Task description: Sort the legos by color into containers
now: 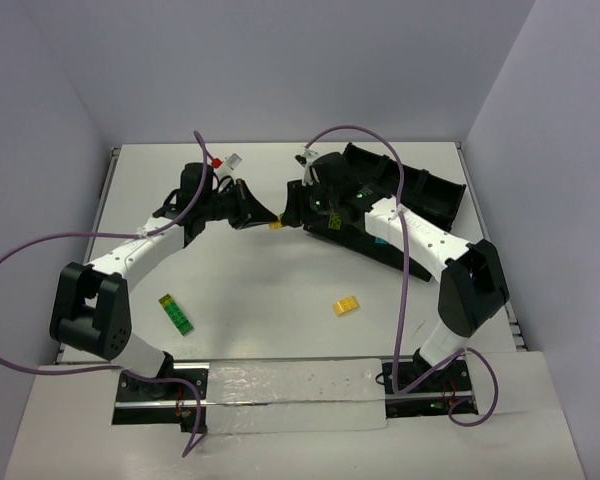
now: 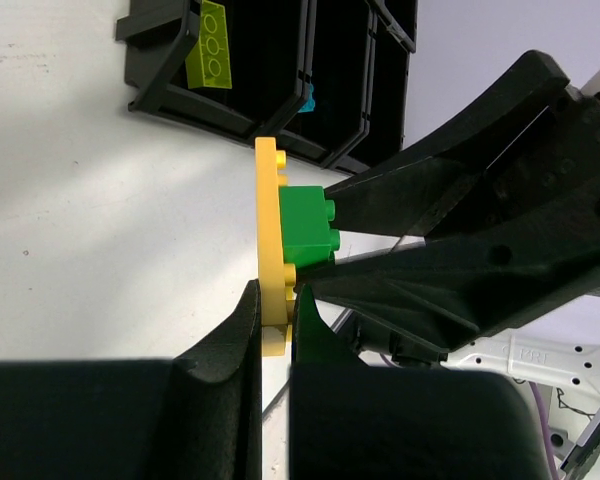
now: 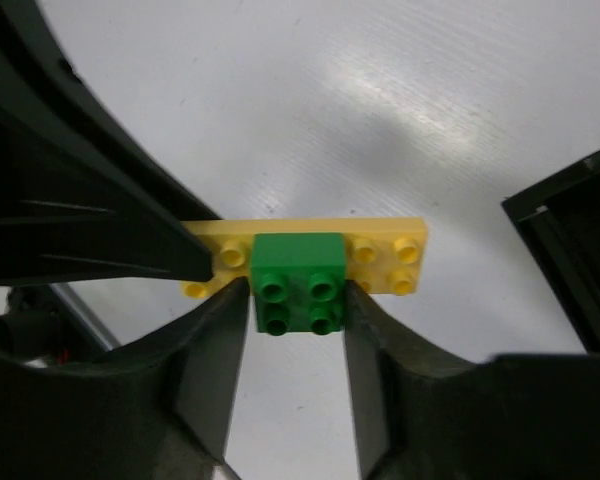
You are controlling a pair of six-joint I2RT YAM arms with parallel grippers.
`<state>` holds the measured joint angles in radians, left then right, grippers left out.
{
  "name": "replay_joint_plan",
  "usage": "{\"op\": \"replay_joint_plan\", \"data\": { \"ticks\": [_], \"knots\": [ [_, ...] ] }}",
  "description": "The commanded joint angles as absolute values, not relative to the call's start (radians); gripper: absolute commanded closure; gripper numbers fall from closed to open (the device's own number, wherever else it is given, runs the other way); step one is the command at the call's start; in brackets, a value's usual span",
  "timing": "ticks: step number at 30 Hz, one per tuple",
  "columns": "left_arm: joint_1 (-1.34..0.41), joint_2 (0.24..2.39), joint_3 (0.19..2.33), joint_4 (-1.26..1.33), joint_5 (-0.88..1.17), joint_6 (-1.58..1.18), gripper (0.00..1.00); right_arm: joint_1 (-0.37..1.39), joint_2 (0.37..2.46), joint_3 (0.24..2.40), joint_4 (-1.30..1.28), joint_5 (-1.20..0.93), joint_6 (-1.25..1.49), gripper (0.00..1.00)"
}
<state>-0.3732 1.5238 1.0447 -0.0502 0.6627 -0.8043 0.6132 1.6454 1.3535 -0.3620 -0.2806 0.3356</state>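
Robot lab test cell: white table [image 1: 280, 330] w/ plain walls [image 1: 280, 60] round it, purple cables [image 1: 355, 128], bolted arms [image 1: 130, 255].

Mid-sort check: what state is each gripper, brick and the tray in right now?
left gripper: shut on yellow plate.
right gripper: closing on green brick.
yellow plate: on edge, green brick stuck on it.
green stack: loose on table.
yellow brick: loose on table.
tray: lime brick and cyan brick in separate compartments.

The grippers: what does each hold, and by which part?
Left gripper pinches the yellow plate at one end, across its faces; right gripper is still closing on the green brick on that plate, at two opposite sides.
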Motion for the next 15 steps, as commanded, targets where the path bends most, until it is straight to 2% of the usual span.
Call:
{"op": "replay_joint_plan", "data": {
  "ticks": [1,6,11,15],
  "knots": [
    [-0.381,1.500,1.056,-0.033,0.684,-0.797,1.00,0.623,1.663,1.414,-0.325,-0.299,0.340,0.54],
    [-0.380,1.499,1.051,-0.045,0.670,-0.790,1.00,0.623,1.646,1.405,-0.321,-0.256,0.364,0.98],
    [-0.380,1.523,1.064,-0.078,0.632,-0.800,1.00,0.599,1.602,1.375,-0.323,-0.203,0.386,1.00],
    [-0.372,1.515,1.058,-0.096,0.530,-0.834,1.00,0.554,1.555,1.353,-0.338,-0.278,0.418,1.00]
  ]
}}
